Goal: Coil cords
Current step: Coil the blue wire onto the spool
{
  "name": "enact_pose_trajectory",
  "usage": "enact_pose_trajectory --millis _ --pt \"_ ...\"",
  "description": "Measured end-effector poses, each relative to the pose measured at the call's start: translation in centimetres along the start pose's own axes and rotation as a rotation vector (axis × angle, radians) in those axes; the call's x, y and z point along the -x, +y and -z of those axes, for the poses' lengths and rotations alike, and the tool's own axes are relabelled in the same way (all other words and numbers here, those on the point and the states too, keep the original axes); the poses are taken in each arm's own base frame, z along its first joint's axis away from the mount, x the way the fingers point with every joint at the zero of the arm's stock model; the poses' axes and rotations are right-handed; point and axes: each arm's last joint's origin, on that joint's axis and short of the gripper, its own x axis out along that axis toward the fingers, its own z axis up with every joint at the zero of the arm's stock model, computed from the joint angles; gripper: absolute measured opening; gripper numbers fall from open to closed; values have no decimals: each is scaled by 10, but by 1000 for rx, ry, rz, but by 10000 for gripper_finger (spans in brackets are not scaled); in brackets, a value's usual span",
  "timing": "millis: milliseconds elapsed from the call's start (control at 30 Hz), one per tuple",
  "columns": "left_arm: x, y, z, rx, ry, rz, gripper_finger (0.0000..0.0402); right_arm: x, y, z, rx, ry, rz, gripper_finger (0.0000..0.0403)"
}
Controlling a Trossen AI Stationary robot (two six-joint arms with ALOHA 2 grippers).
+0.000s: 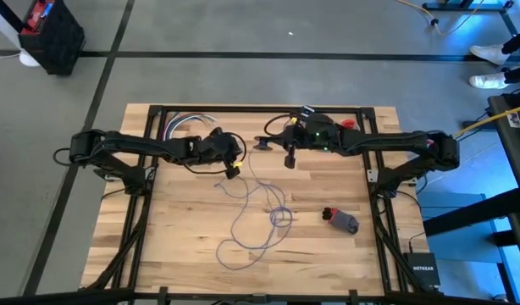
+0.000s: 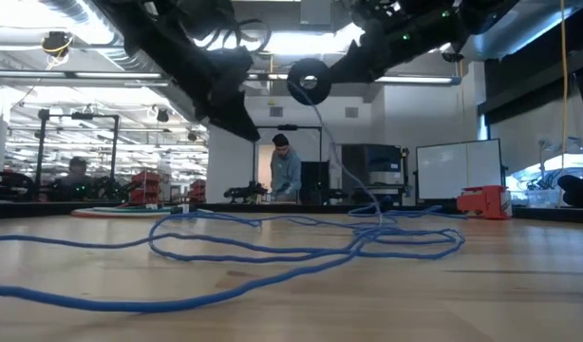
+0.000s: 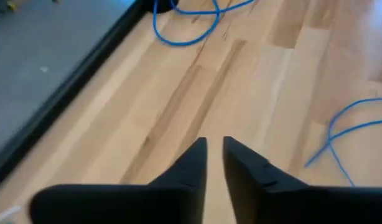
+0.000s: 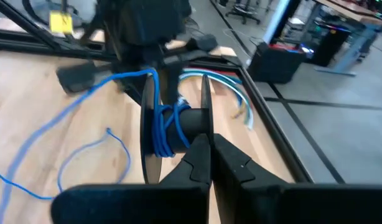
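Near the table's [image 1: 158,246] far edge, side by side above the boards: left gripper [image 1: 233,170] on the left, right gripper [image 1: 289,160] on the right. At the right gripper's tips, a spool [image 4: 175,134], with turns of the cord [image 1: 256,224] around its core. From there, cord down to the tabletop, in loose loops across the middle toward the near edge. Right of the loops, a small object [image 1: 342,220] on the boards
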Motion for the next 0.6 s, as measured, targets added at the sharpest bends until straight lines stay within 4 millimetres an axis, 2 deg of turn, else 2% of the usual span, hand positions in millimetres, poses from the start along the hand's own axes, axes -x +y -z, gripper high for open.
enact_pose_trajectory --millis 133,267,433,600 --pt "13 -7 -5 76 -21 206 110 4 -1 1 20 40 45 3" --pt "12 -24 -4 127 -111 268 144 4 -1 5 29 91 77 3" --pt "0 -41 10 230 -208 308 152 4 -1 7 30 107 74 3" --pt "-10 -42 14 323 -230 316 153 4 -1 6 36 98 76 3"
